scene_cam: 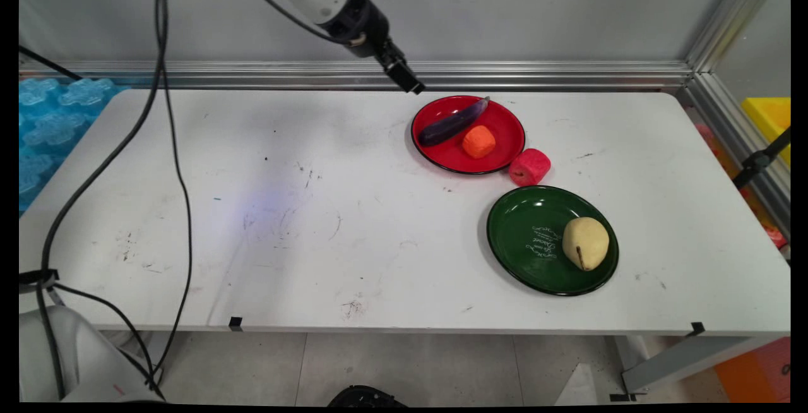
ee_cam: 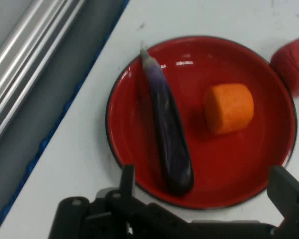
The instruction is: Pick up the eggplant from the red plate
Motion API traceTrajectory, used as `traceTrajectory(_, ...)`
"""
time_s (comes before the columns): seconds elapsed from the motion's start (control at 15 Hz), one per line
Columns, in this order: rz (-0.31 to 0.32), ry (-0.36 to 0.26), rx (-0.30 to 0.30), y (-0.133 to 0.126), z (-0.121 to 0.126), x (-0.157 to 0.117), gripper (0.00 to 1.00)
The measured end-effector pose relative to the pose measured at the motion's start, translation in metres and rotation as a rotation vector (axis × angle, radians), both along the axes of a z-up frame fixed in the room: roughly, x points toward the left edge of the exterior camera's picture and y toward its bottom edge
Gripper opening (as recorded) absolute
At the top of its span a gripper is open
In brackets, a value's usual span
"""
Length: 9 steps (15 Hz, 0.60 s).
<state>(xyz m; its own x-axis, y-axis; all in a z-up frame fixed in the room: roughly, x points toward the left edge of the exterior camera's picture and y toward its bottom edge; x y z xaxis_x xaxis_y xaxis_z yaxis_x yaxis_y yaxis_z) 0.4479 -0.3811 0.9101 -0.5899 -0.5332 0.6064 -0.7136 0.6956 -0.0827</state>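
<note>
My gripper (scene_cam: 409, 82) hangs in the air high above the back left rim of a red plate (scene_cam: 502, 151). In the hand view the gripper (ee_cam: 205, 175) is open, its fingertips (ee_cam: 127, 174) spread wide over the plate's (ee_cam: 139, 149) near rim with nothing between them. A purple eggplant (scene_cam: 452, 124) (ee_cam: 169, 134) lies slantwise on the plate, and beside it sits an orange chunk (scene_cam: 478, 141) (ee_cam: 229, 108). A red, apple-like fruit (scene_cam: 529, 167) (ee_cam: 293, 62) rests on the table against the plate's right edge.
A green plate (scene_cam: 524, 255) with a yellowish pear (scene_cam: 586, 244) on it stands in front of the red plate. Black cables (scene_cam: 170, 148) hang over the table's left part. An aluminium rail (scene_cam: 536, 75) runs along the back; blue foam mats (scene_cam: 50, 122) lie at the left.
</note>
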Motion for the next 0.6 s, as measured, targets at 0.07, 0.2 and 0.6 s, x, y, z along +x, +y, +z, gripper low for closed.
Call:
traceTrajectory(0.07, -0.001, 0.001, -0.005, -0.007, -0.003, -0.005, 1.0)
traceTrajectory(0.2, -0.005, 0.002, -0.018, -0.021, -0.011, -0.017, 1.0)
traceTrajectory(0.6, -0.015, -0.026, -0.04, -0.061, -0.041, -0.049, 1.0)
